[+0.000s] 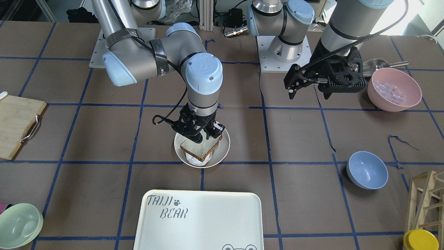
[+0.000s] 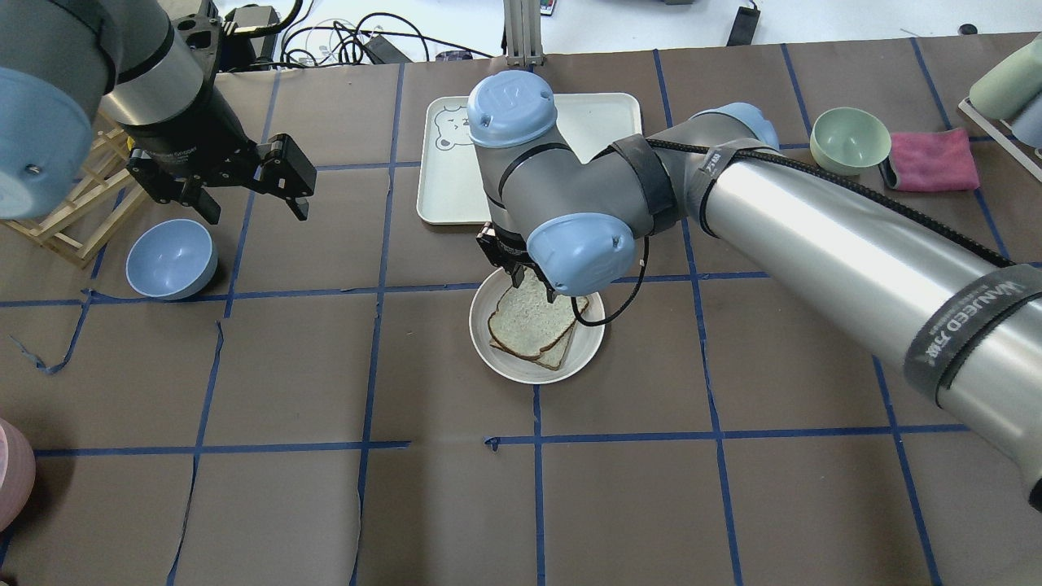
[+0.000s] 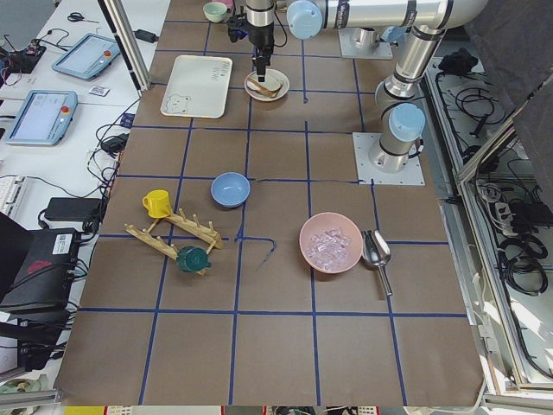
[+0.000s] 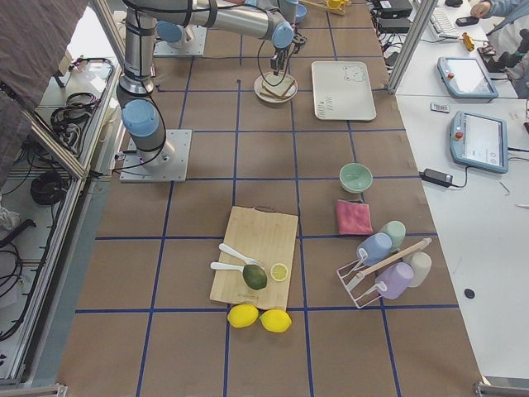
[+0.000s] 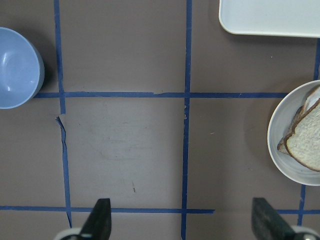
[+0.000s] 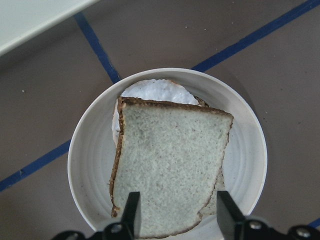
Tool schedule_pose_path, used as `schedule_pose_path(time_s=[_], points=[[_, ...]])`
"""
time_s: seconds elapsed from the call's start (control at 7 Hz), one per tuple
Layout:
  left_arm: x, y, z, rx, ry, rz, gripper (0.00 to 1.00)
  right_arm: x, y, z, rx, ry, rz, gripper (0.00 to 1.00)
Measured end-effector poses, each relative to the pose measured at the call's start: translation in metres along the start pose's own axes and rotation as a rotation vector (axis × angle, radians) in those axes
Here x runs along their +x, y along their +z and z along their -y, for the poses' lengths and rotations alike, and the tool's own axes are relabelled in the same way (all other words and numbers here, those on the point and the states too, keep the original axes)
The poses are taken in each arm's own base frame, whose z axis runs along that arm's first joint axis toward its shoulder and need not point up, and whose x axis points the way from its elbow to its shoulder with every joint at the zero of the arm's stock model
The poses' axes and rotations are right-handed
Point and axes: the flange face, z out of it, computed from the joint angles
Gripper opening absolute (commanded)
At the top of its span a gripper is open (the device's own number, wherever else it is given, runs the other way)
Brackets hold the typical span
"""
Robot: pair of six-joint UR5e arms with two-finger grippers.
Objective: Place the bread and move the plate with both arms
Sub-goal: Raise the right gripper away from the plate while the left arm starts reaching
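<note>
The bread point(image 6: 170, 165), pale with a dark brown crust, lies flat in the round off-white plate point(image 6: 90, 150) on top of another slice. It also shows in the overhead view point(image 2: 529, 317) and the front view point(image 1: 199, 146). My right gripper point(image 6: 176, 215) is open, and its fingers stand just above the bread's rounded end, over the plate point(image 1: 224, 146). My left gripper point(image 2: 256, 213) is open and empty, raised above the bare table well to the left of the plate point(image 2: 529, 373). In the left wrist view the gripper point(image 5: 182, 225) sees the plate point(image 5: 280, 150) at the right edge.
The white TAIJI BEAR tray point(image 2: 444, 187) lies just beyond the plate. A blue bowl point(image 2: 171, 259) sits off to one side of my left arm, beside a wooden rack point(image 2: 73, 212). A pink bowl point(image 1: 394, 89), a green bowl point(image 2: 851, 138) and a cutting board point(image 1: 15, 125) stand further off.
</note>
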Motion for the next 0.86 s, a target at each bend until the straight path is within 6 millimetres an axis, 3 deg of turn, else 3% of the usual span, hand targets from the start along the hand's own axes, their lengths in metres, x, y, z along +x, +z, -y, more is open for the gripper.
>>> schedule_pose_path(time_s=[0.29,0.43,0.71,0.86], points=[[0.000,0.001,0.000,-0.001,0.000,-0.001,1.00,0.007,-0.022,0.020,0.033,-0.094,0.030,1.00],[0.000,0.001,0.001,-0.003,0.000,-0.001,1.00,0.024,-0.040,0.049,0.054,-0.184,0.044,1.00],[0.000,0.004,0.003,-0.010,-0.001,0.000,1.00,0.091,-0.076,0.119,0.049,-0.347,0.034,1.00],[0.000,0.010,0.005,-0.022,-0.002,0.000,1.00,0.131,-0.097,0.135,0.026,-0.445,0.015,1.00]])
